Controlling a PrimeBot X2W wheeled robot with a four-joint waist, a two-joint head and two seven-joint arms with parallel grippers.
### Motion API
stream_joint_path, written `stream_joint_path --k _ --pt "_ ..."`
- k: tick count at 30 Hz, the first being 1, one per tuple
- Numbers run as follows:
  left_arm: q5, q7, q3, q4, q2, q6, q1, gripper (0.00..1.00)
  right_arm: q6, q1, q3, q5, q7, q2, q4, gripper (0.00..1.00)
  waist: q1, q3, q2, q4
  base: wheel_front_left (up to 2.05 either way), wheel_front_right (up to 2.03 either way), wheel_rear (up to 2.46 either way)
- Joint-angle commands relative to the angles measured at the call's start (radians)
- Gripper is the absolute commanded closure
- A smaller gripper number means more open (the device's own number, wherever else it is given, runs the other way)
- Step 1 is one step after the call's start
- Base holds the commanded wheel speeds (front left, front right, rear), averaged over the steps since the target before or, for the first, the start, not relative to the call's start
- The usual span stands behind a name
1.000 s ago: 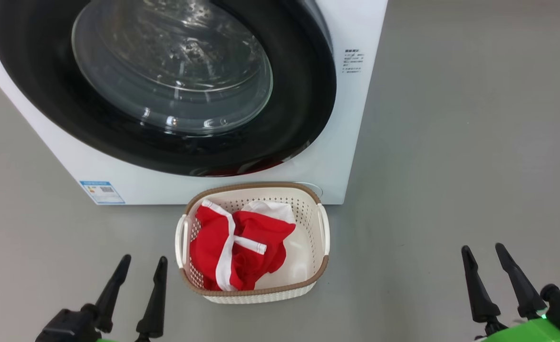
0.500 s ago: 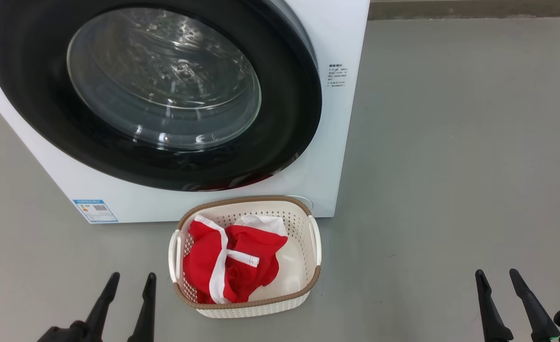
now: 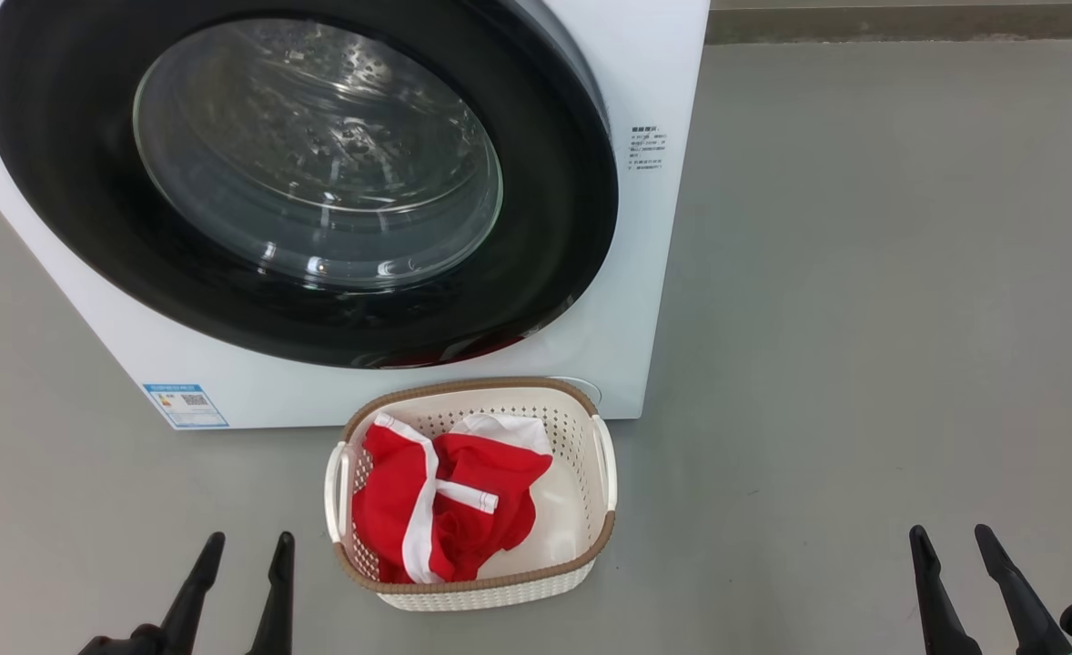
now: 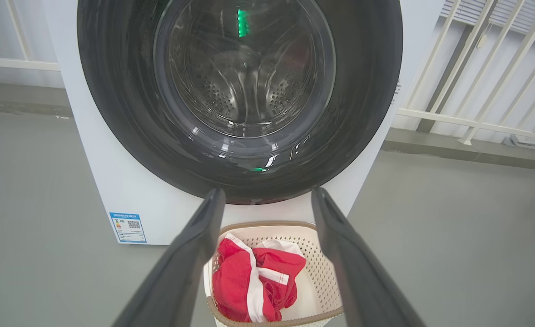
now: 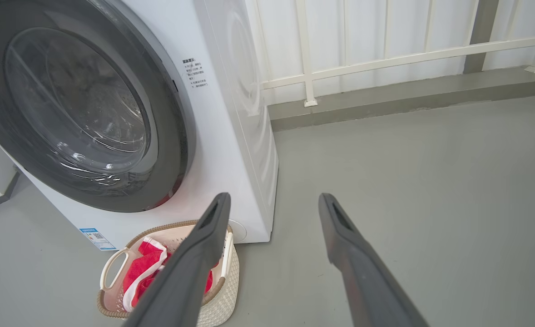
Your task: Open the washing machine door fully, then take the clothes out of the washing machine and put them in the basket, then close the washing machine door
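One grey floor (image 3: 864, 318) carries everything I see from the head camera, and a white railing (image 5: 385, 56) runs along the wall behind. (a) The washing machine (image 3: 659, 300), a white box, stands at the upper left of the head view with its front towards me. (b) The washing machine door (image 3: 563, 209), with a wide glossy black rim, lies shut flat against that front. Its clear glass bowl (image 3: 318, 155) shows the perforated steel drum (image 4: 245, 91) behind it, and a small red glint sits on the lower rim. (c) The basket (image 3: 605, 473), cream with a brown rim, rests on the floor just in front of the machine, below the door and towards the machine's right corner. (d) The clothes (image 3: 390, 491), red with white stripes and a white panel, lie bunched inside the basket towards its left side, leaving part of the bottom bare on the right. (e) The left tool (image 3: 251, 539) hangs at the lower left, near the basket but clear of it, fingers spread and gripping nothing. (f) The right tool (image 3: 949, 529) hangs at the lower right, well apart from the basket, fingers likewise spread and empty. (g) A blue sticker (image 3: 186, 406) marks the front's lower left corner, and a block of small print (image 3: 647, 148) sits beside the door's right edge.
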Motion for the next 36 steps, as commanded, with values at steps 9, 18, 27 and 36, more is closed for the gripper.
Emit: stream_joint_path --k 9,18,27,36 --pt "0.001 -0.012 0.058 -0.038 0.004 -0.005 -0.011 0.00 -0.001 -0.015 0.016 -0.007 -0.006 -0.017 -0.028 0.00 0.0000 0.004 0.0000 -0.004 0.00 0.00 0.00" --pt "0.010 -0.012 0.052 -0.044 0.008 -0.005 -0.012 0.00 -0.001 -0.020 0.021 -0.009 -0.006 -0.013 -0.027 0.00 0.0000 0.005 0.0000 -0.003 0.00 0.00 0.00" --pt "-0.010 0.005 0.011 0.018 -0.021 0.001 0.000 1.00 0.000 -0.002 0.006 0.008 0.002 0.014 0.031 1.00 0.0000 0.007 0.0000 0.000 0.00 0.00 0.00" --pt "-0.104 0.030 0.018 0.020 -0.024 0.001 -0.009 1.00 0.000 -0.022 0.007 0.098 0.026 0.014 0.035 1.00 0.0007 0.003 0.0000 -0.004 0.00 0.00 0.00"
